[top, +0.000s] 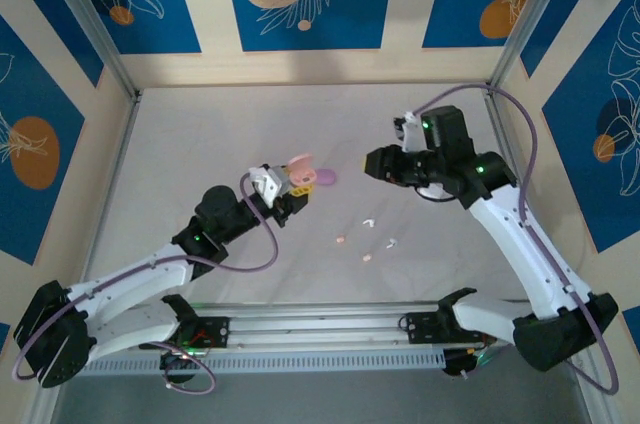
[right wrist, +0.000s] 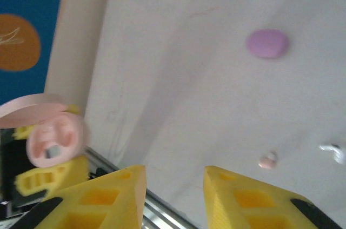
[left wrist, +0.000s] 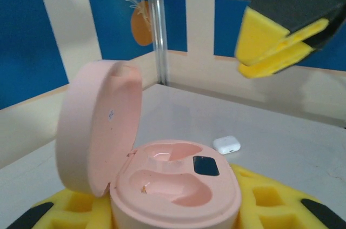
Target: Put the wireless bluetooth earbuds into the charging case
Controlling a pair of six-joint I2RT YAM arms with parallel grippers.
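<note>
Your left fingers [left wrist: 270, 207] grip the open pink case [left wrist: 178, 180], with its lid up and both wells empty. Your right fingers [right wrist: 113, 196] are parted and hold nothing. The earbuds [top: 366, 257] lie scattered on the desk [top: 200, 134], short of the purple case [top: 326, 179].

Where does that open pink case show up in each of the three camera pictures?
Top external: the pink case sits mid-table, slightly left of centre, at the tip of the left arm.
Left wrist: bottom centre, close up, lid swung open to the left.
Right wrist: far left, small and blurred.
Shared landmark: the yellow pads of the left jaws holding it.
</note>
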